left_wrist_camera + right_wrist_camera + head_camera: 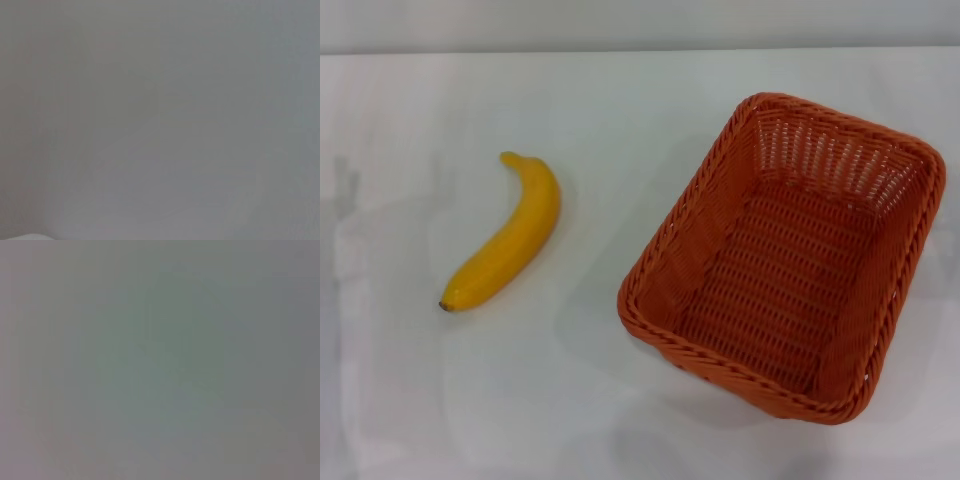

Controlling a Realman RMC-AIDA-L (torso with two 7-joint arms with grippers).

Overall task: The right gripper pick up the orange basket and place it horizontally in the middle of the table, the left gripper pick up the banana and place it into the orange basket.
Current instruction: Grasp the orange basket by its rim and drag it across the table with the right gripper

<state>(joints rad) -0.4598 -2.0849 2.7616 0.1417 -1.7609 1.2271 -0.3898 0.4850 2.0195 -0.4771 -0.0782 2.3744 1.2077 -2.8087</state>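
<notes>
The orange basket (788, 255) stands upright on the white table (620, 120), right of centre, with its long side running from near left to far right. Nothing lies inside it. A yellow banana (508, 235) lies on the table to the basket's left, its dark tip pointing toward the near left. Neither gripper shows in the head view. Both wrist views hold a plain grey surface, with a pale rounded tip in the bottom left corner of the left one.
The table's far edge (640, 50) meets a grey wall at the top of the head view. Bare tabletop lies between the banana and the basket, and along the near side.
</notes>
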